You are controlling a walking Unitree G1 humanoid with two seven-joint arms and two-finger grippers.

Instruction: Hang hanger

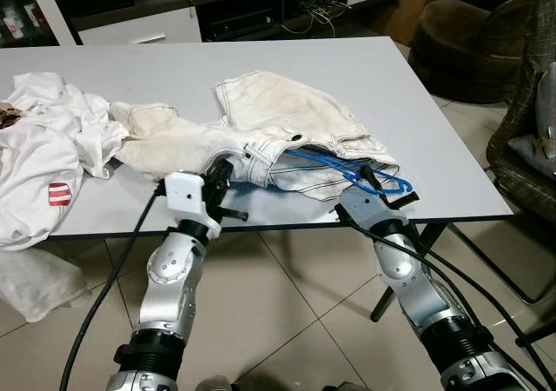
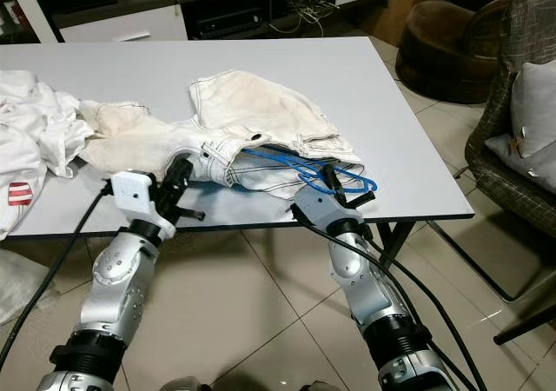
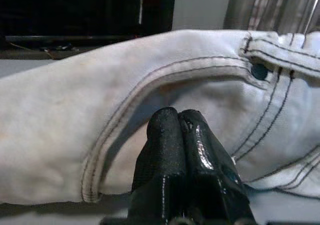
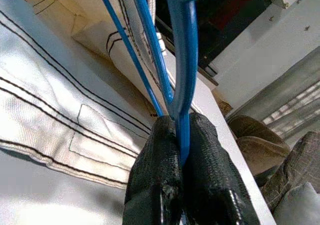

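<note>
Just right gripper point(image 4: 181, 150) clamping hanger point(image 1: 347, 167)

Counter point(image 1: 365, 78): pale grey top, dark legs, standing on a tiled floor point(image 1: 287, 321).

On it:
- Cream trousers point(image 1: 278, 117) with dark stitching, lying crumpled just ahead of both tools, between them.
- Blue hanger point(image 1: 347, 167), lying partly inside the trousers, at the right tool point(image 1: 375, 182).
- White garments point(image 1: 43, 139), heaped well to the left of the left tool point(image 1: 221, 178), one with a red-striped patch.
</note>
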